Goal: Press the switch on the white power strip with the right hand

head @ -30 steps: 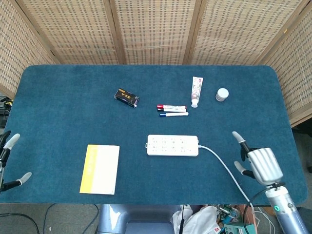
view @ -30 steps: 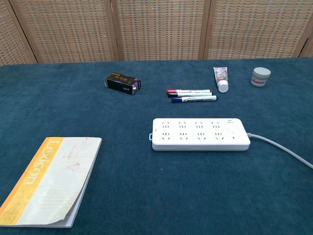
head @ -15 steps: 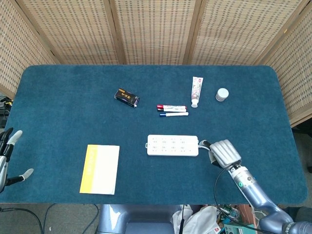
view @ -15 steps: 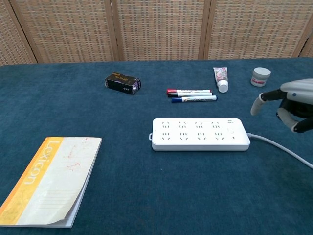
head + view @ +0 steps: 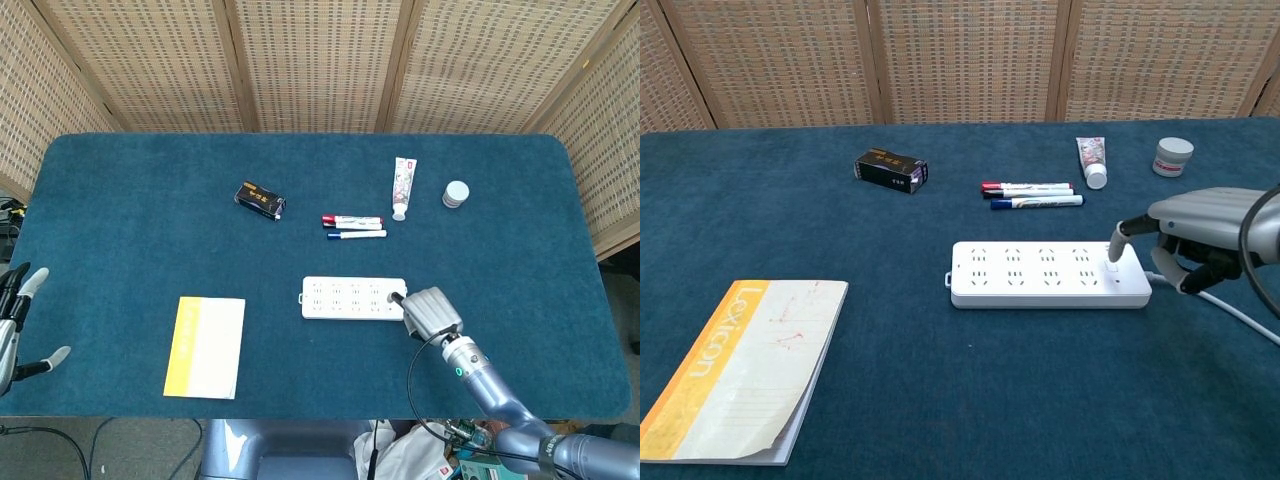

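Touching power strip (image 5: 1050, 274): right hand (image 5: 1195, 235) fingertip

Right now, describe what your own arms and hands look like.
The right hand has a smooth silver-grey shell and dark fingers with pale tips. Its forearm is a bluish-grey tube with a small green light and a thin black cable looped beside it. The left hand shows dark fingers with pale grey tips.

- The right hand (image 5: 1200, 235) reaches in low, one finger extended downward, the others curled under.
- The left hand (image 5: 18, 325) rests at the edge, fingers spread.
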Motion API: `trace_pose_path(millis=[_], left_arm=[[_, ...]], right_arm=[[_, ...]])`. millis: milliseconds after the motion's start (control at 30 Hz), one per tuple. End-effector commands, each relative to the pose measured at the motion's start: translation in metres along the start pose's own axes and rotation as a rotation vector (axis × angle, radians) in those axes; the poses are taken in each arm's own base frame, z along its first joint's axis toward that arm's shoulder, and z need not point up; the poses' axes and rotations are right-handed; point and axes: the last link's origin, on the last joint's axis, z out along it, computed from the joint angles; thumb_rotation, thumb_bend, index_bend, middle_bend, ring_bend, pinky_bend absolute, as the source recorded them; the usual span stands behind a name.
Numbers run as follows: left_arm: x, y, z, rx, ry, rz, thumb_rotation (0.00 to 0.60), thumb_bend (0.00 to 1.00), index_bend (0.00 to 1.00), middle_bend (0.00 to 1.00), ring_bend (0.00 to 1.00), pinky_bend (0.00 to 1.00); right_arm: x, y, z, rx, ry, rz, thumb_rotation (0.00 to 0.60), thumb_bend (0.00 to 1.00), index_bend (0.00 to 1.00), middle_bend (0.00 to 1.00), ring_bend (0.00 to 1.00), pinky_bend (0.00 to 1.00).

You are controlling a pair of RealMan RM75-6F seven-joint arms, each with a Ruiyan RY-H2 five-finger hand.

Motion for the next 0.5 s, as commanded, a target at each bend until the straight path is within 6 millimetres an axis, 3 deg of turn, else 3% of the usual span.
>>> trace_pose_path(millis=[33, 500], left_arm=[[-0.0004, 0.0009, 0.0002, -0.002, -0.002, 0.002, 0.600, 0.00, 0.00, 0.00, 0.00, 0.00], [-0.0007, 0.0010, 0.0008, 0.003, -0.003, 0.002, 0.600, 0.00, 0.00, 0.00, 0.00, 0.00]], right_arm=[[-0.0017, -0.0084, 0.0056, 0.000, -0.005, -0.014, 0.600, 0.83, 0.26, 0.80, 0.93, 1.00], [-0.0006, -0.0085, 0.0145, -0.038, -0.018, -0.030, 0.600, 0.83, 0.26, 0.80, 0.93, 1.00]])
